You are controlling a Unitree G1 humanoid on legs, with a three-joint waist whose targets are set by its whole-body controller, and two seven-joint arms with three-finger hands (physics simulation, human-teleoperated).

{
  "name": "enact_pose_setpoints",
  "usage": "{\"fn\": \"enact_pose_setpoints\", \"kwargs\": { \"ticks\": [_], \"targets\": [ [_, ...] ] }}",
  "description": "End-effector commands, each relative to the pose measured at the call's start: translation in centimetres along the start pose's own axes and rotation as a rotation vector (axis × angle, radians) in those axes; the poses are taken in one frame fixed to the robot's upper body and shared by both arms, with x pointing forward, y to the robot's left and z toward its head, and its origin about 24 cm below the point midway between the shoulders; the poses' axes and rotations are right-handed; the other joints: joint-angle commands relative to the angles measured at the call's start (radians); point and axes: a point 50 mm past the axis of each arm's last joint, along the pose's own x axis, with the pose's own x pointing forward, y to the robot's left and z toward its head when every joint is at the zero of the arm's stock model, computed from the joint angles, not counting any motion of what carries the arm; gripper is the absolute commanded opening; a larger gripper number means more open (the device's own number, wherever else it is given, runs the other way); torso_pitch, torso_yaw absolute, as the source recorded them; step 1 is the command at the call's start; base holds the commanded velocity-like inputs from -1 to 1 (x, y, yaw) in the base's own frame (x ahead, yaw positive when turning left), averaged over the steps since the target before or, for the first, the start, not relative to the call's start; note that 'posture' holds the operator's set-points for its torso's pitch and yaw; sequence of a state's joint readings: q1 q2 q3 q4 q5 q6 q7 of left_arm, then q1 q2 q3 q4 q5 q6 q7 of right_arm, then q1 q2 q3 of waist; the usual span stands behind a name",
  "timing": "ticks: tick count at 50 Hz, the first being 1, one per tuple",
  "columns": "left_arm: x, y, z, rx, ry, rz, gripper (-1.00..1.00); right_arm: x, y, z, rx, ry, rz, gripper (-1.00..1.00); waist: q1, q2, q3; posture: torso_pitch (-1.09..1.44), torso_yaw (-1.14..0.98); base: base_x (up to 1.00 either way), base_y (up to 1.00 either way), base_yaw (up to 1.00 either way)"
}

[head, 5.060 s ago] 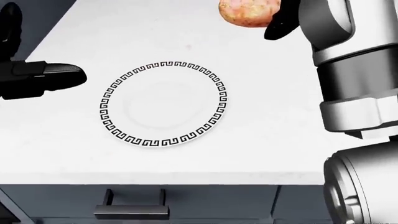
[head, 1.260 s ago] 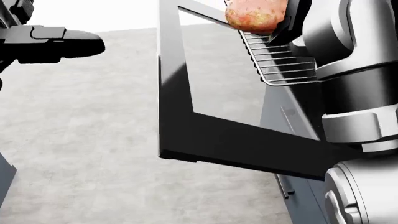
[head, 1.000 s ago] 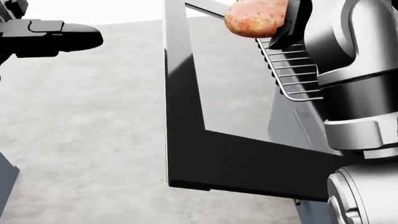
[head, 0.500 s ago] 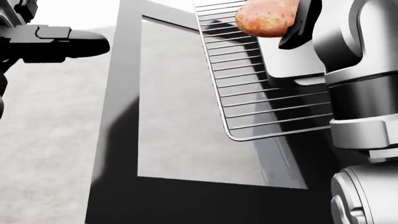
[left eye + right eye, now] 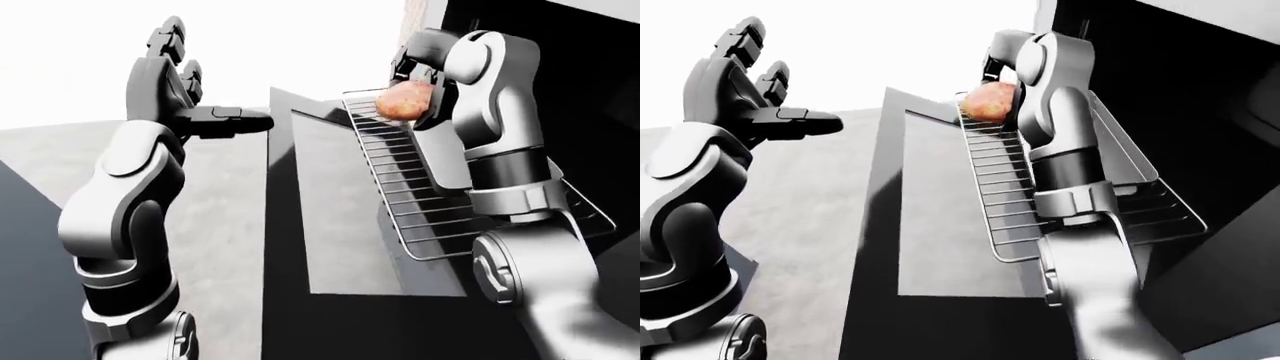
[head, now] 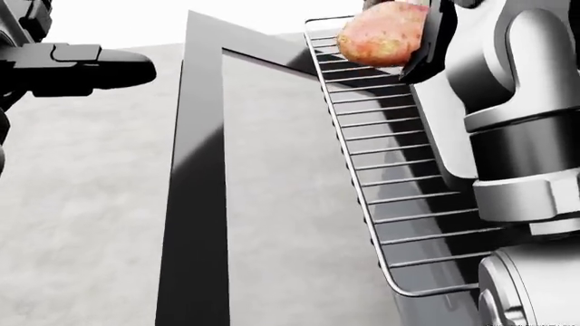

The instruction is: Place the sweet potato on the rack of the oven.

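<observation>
Placement is the step I judge in hand: my right hand (image 6: 419,41) grips the sweet potato (image 6: 383,34) above the far end of the pulled-out rack (image 6: 389,170). Next I lower, then release. My left hand (image 5: 185,94) hangs spread, empty.

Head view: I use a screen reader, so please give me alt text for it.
The right robot hand holds a reddish-brown, lumpy sweet potato over the top-left corner of a pulled-out metal wire oven rack. Left of the rack lies the open black glass-paned oven door; the empty left robot hand hovers at the upper left.
</observation>
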State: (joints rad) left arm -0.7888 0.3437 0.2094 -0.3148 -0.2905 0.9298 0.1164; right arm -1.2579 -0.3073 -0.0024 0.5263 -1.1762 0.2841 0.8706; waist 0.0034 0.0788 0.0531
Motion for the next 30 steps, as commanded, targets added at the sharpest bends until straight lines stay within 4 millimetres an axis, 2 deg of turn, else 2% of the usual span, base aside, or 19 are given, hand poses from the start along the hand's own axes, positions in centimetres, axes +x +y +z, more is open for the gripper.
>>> {"fn": "enact_pose_setpoints", "kwargs": {
  "ticks": [1,2,3,6,9,11,12,13,18,22,30],
  "targets": [
    [-0.4,-0.2,2.3,-0.001,-0.120,-0.010,1.00,-1.9,-3.5,0.4,-0.002,-0.018,-0.152,-1.00,-0.005,0.013,-0.043,0.00,0.00,0.00,-0.19,0.00],
    [-0.4,-0.2,2.3,-0.001,-0.120,-0.010,1.00,-1.9,-3.6,0.4,-0.004,-0.018,-0.153,-1.00,-0.004,0.005,-0.029,0.00,0.00,0.00,0.00,0.00],
    [-0.4,-0.2,2.3,-0.001,-0.120,-0.011,1.00,-2.0,-3.7,0.4,-0.005,-0.018,-0.154,-1.00,-0.004,-0.011,-0.015,0.00,0.00,0.00,0.00,0.00],
    [-0.4,-0.3,2.4,-0.002,-0.119,-0.013,1.00,-2.1,-3.9,0.4,-0.013,-0.017,-0.155,-1.00,0.000,-0.041,0.005,0.00,0.00,0.00,0.00,0.00],
    [-0.4,-0.2,2.5,-0.003,-0.119,-0.012,1.00,-2.1,-4.4,0.3,-0.018,-0.010,-0.161,-1.00,0.011,-0.081,-0.007,0.00,0.00,0.00,0.00,0.00],
    [-0.4,-0.1,2.5,-0.003,-0.119,-0.012,1.00,-2.1,-4.5,0.4,-0.019,-0.010,-0.162,-1.00,0.022,-0.135,-0.027,0.00,0.00,0.00,0.00,0.00],
    [-0.4,-0.1,2.4,-0.004,-0.119,-0.012,1.00,-2.0,-4.5,0.3,-0.023,-0.008,-0.164,-1.00,0.018,-0.085,-0.012,0.00,0.00,0.00,0.00,0.00],
    [-0.4,-0.1,2.4,-0.003,-0.118,-0.012,1.00,-1.9,-4.5,0.2,-0.027,-0.004,-0.161,-1.00,0.014,-0.089,-0.017,0.00,0.00,0.00,0.00,0.00],
    [-0.3,0.1,2.2,-0.003,-0.117,-0.008,1.00,-1.4,-4.8,-0.8,-0.035,0.028,-0.171,-1.00,-0.007,-0.060,-0.024,0.00,0.00,0.00,0.00,0.00],
    [-0.4,0.0,1.9,-0.003,-0.115,-0.007,1.00,-1.2,-5.1,-1.8,-0.025,0.054,-0.177,-1.00,-0.015,-0.056,-0.029,0.00,0.00,0.00,0.00,0.00],
    [-0.3,0.1,1.8,-0.002,-0.112,-0.006,1.00,-0.2,-4.5,-2.8,-0.020,0.083,-0.194,-1.00,-0.019,-0.063,-0.031,0.00,0.00,0.00,0.00,0.00]
  ]
}}
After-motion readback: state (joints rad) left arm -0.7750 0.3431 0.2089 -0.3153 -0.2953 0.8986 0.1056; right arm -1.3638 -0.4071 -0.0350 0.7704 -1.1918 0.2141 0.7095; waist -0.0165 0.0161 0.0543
